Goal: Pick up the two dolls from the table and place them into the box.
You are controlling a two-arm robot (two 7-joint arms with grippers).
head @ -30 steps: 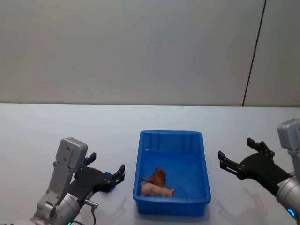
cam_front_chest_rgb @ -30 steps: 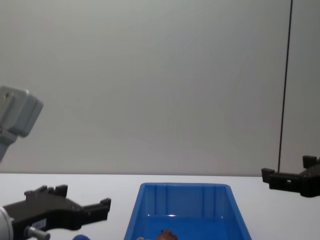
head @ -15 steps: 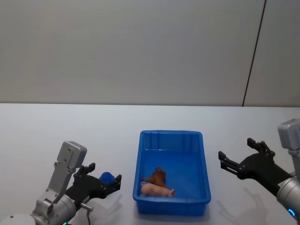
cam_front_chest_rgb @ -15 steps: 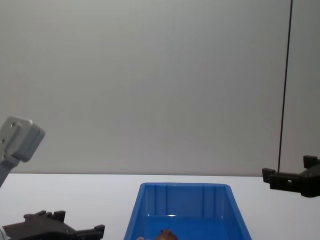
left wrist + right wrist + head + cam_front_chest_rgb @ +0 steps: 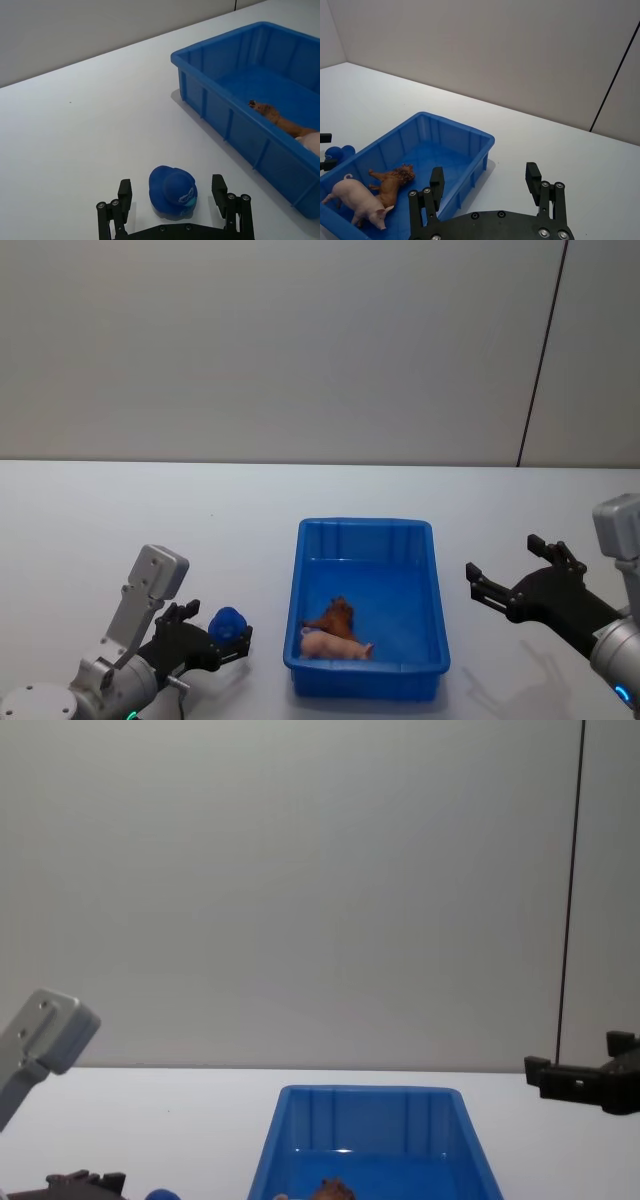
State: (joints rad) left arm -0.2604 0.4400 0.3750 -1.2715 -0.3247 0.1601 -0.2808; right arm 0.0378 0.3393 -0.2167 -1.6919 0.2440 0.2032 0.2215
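In the head view the left gripper (image 5: 212, 642) sits low over the white table (image 5: 120, 530), its grey wrist block tilted up behind it and its black fingers spread apart. The blue doll (image 5: 227, 622), rounded and smooth, lies between the fingertips, with a fingertip at each side of it. The blue box (image 5: 366, 678) stands just beyond the inner finger, a glossy plastic bin with sloping walls and a thick rim. Inside it lie the reddish-brown doll (image 5: 333, 617) and a pink pig (image 5: 334, 645), side by side near the front wall. The right gripper (image 5: 511, 573) hangs over the table on the box's other side, well apart from it, fingers wide.

The left wrist view shows what the head view cannot: the blue doll (image 5: 173, 191) is a duck-like toy in a cap with a pale printed face, resting on the table between the two ribbed black fingers (image 5: 218, 189), with a gap on each side. The box wall (image 5: 235, 127) shows moulded ribs, and the brown doll's head end (image 5: 272, 114) pokes up inside.

The right wrist view looks past its own open fingers (image 5: 533, 179) to the box (image 5: 470, 134), where the brown doll (image 5: 390, 182) reads as a maned four-legged animal beside the pig (image 5: 357, 199).

The chest view catches the box's far wall (image 5: 368, 1115) head-on, the left wrist block (image 5: 45, 1038) and the right gripper's black fingertip (image 5: 548, 1076) at the edges.
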